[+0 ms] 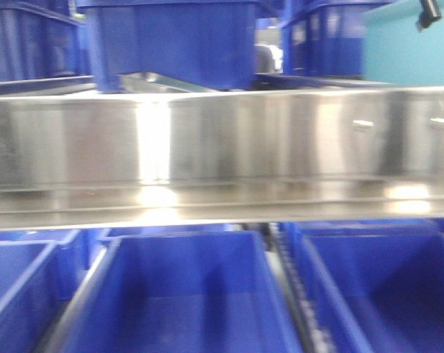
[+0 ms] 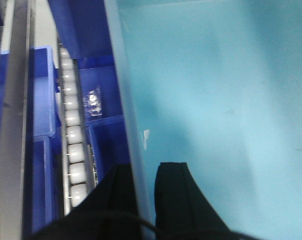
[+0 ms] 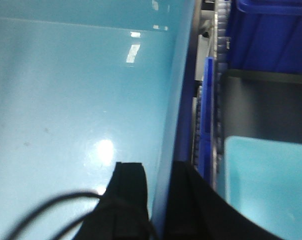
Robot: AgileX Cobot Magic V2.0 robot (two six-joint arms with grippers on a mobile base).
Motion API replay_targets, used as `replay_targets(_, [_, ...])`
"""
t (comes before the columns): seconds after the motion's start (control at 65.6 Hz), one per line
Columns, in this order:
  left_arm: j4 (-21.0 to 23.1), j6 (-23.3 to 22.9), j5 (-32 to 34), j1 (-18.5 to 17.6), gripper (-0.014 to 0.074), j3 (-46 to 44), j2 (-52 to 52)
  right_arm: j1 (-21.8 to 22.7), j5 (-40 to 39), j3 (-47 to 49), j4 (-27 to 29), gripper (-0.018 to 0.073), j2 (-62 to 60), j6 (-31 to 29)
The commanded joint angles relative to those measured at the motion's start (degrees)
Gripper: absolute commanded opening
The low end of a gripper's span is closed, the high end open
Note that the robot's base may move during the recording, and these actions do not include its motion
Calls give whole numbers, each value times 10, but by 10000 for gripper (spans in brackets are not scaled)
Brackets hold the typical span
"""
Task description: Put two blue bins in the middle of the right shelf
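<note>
While both arms grip a pale turquoise-blue plastic bin (image 2: 216,100) by opposite walls, the job appears only part done: the bin shows at the upper right of the front view, above the brushed stainless-steel shelf beam (image 1: 222,140), not yet set on any level. The left gripper (image 2: 147,170) pinches one wall between narrowly parted black jaws; the right gripper (image 3: 157,170) nips the opposite wall likewise. A second pale surface (image 3: 266,185) (possibly the other bin) lies lower right in the right wrist view; dark blue bins (image 1: 185,294) crowd the rack.

Stainless crossbeam (image 1: 222,158) spans front view 9-to-3 o'clock (glare left of centre), white roller track (image 2: 74,150) at left-wrist 9 o'clock, clear packet (image 2: 92,98) beside it.
</note>
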State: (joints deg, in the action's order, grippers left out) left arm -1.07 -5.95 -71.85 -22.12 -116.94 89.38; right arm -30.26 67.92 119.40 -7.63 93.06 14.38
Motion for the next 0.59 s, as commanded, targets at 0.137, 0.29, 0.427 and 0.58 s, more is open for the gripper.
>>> replay_targets(0.137, [48, 7, 19, -9, -111, -8, -9, -1, -42, 7, 13, -153, -4, -12])
replay_targets(0.29, [46, 7, 19, -9, -111, -8, -9, -1, -42, 7, 13, -153, -4, -12])
replay_targets(0.427, [46, 7, 19, -9, -111, -8, -9, -1, -42, 7, 13, -153, -4, -12])
replay_targets(0.58, [46, 7, 19, -9, -111, -8, -9, -1, -42, 7, 13, -153, -4, -12])
